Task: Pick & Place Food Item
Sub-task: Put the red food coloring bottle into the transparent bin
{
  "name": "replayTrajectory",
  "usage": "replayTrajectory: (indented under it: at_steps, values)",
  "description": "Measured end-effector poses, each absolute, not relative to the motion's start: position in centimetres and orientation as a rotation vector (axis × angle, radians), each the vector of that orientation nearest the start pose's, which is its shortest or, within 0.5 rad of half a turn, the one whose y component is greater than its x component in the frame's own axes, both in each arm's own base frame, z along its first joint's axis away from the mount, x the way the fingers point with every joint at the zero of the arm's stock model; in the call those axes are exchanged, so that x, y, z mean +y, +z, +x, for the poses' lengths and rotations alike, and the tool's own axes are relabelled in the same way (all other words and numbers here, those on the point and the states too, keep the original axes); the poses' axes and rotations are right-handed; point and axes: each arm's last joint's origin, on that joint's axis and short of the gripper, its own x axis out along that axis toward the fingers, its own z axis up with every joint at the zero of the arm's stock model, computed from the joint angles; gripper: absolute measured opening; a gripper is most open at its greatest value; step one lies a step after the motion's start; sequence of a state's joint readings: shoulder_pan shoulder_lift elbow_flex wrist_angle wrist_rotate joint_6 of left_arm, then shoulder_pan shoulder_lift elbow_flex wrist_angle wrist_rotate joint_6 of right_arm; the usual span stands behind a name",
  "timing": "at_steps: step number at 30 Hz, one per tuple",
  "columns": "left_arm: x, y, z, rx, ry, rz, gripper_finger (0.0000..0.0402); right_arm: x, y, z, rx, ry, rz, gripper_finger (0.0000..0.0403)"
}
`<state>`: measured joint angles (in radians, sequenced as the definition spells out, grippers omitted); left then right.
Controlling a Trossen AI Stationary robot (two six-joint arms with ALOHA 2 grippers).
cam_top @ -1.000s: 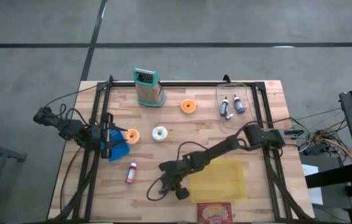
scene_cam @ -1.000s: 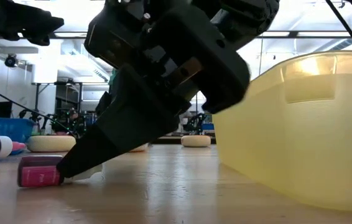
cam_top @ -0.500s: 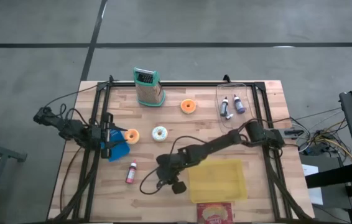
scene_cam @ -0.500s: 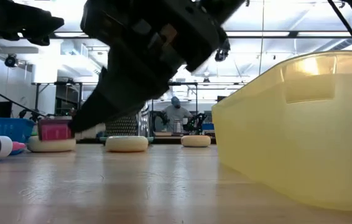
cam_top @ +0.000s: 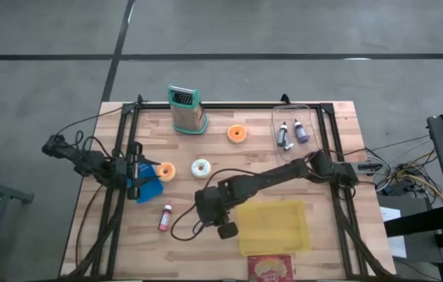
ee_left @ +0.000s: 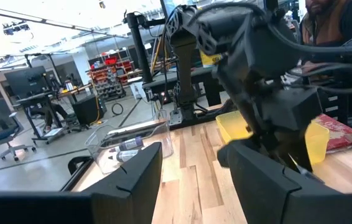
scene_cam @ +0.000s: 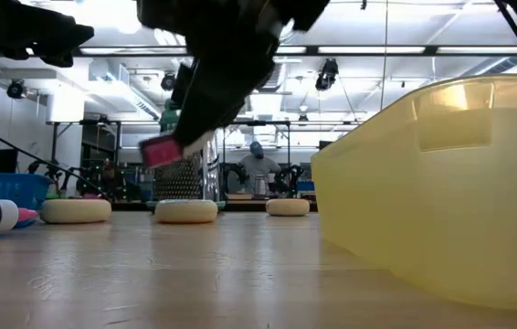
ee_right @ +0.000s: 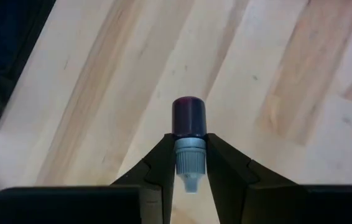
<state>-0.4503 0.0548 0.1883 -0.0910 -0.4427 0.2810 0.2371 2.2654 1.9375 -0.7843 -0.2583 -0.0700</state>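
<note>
Pale-capped dark bottle (ee_right: 189,134) hangs pinched in the right gripper (ee_right: 189,163) above the wooden table (cam_top: 339,227), beside the yellow bin (cam_top: 276,227); left gripper (ee_left: 191,165) spread at the left edge.

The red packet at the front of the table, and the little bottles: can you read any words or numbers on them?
No text can be read anywhere.
Red packet: it carries a printed design, too small to read.
Bottle held in the right gripper: a pink label shows, too small to read.
Bottle on the table: too small to read.
Two bottles in the clear tray: too small to read.
</note>
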Motion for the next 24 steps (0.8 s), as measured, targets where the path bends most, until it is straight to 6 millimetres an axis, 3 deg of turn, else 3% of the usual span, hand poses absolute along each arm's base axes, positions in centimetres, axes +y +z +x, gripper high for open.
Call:
replayTrajectory:
  at_steps: [8, 17, 24]
  values:
    - [-2.6, 21.4, 8.2, -0.040, -0.002, 0.262, 0.0188, 11.1, 23.3, 45.6, 1.245, 0.500, -0.100, 0.0075]
    - [-2.6, 21.4, 8.2, -0.040, -0.002, 0.262, 0.0188, 7.7, 27.8, 43.3, 1.478, 0.108, -0.136, 0.0072]
    - [-2.6, 21.4, 8.2, -0.040, -0.002, 0.262, 0.0188, 5.6, 30.4, 42.6, 1.445, 0.046, -0.112, 0.0080]
